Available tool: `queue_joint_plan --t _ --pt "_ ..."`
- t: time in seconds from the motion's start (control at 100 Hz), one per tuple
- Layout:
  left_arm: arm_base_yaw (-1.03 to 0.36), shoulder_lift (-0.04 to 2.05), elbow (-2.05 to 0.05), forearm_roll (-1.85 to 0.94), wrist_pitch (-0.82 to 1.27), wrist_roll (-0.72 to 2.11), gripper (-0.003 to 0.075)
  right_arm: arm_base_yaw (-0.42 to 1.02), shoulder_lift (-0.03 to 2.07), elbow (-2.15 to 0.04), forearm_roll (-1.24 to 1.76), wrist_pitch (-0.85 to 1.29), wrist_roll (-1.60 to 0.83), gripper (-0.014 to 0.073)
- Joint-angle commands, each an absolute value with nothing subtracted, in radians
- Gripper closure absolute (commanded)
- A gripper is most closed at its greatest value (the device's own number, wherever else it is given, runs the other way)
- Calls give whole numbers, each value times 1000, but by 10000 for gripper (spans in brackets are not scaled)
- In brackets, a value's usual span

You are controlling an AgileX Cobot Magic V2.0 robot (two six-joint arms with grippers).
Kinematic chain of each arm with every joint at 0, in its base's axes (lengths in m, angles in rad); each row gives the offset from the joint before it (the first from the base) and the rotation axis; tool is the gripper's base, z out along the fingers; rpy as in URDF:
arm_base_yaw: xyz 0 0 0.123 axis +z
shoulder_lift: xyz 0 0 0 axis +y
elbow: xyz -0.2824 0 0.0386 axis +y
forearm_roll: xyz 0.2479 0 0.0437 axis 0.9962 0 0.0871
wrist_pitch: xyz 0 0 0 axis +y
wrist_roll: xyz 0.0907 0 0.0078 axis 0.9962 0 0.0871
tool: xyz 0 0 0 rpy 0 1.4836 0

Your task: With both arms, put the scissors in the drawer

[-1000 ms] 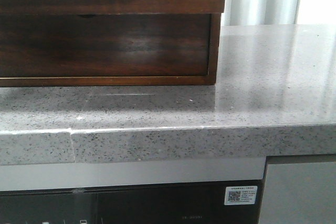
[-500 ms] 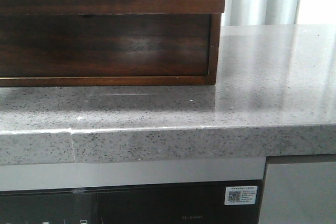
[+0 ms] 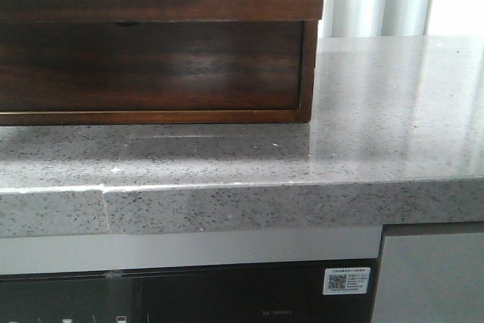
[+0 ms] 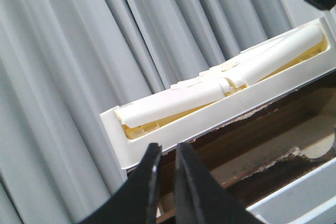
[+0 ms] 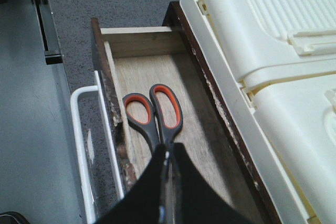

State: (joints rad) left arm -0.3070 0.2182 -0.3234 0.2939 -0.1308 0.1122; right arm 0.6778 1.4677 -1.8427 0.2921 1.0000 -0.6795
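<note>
Nothing can be seen to have moved in the front view over the last second: the drawer (image 3: 151, 66) front and the grey worktop (image 3: 378, 111) look as they did, and neither arm shows there.

From the right wrist, the scissors (image 5: 157, 132) are inside the open drawer (image 5: 199, 145). Their orange-lined loops point toward its far wall and the blades run back between the jaws of the right gripper (image 5: 167, 163). Those jaws are pinched nearly together on the blades. The grip probably sits there because the thin steel suits a narrow pinch and leaves the handles free to go in first. The scissors lie lengthwise along the drawer, nearer the side away from the box, so they clear both walls. Whether the handles rest on the wooden floor or hang just above it cannot be told.

The left gripper (image 4: 167, 161) has its jaws at a narrow gap and holds nothing. It hovers near a chipped dark wooden edge below the white box (image 4: 173, 98), with curtains (image 4: 79, 51) behind. It likely waits there to push the drawer shut once the scissors are let go.

What looks left is the release, the right arm's withdrawal and the closing.
</note>
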Motion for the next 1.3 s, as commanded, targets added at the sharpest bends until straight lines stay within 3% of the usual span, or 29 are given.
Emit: queue_joint_plan --t 0.0,0.29,0.56,0.78,1.29 --pt "-303 218 -361 202 -160 99 716 674 1382 -1866 314 969 -672 709" --pt "-303 60 -361 18 116 99 716 674 1223 -1813 315 978 -659 709" --pt "-303 -33 -367 -114 295 99 717 674 977 -1481 315 783 -659 709" --pt "-303 -39 -357 -128 224 141 716 674 703 -1103 313 482 -659 709" --pt "-303 -39 -148 -189 -71 141 716 674 89 -367 366 82 -658 709"
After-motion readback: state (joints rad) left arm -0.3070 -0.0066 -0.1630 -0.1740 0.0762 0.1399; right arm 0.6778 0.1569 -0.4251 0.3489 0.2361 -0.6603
